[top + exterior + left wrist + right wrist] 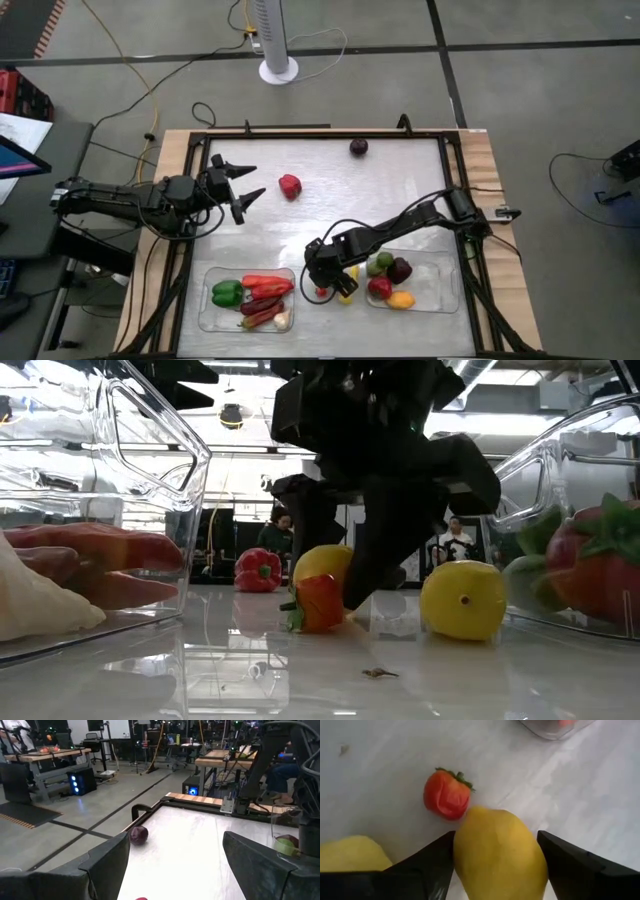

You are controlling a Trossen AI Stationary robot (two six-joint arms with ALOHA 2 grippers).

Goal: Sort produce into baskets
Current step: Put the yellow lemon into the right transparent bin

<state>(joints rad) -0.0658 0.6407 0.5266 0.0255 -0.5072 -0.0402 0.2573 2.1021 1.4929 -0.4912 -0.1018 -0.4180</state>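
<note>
Straddling a smooth yellow fruit (500, 852), egg-shaped and matte, the right hand (330, 280) sits low between the two baskets, fingers (427, 862) spread to either side of it without clearly pinching. A small red strawberry (447, 797) with a green cap touches the fruit's end. A rounder lemon (462, 600) lies just beside. The clear plastic baskets (205, 310) (445, 300) hold peppers and other produce. The left hand (243, 183) hovers spread near a red pepper (290, 186); a purple plum (359, 147) rests far off on the pale, glossy worktop (380, 190). Benches and people fill the room behind.
</note>
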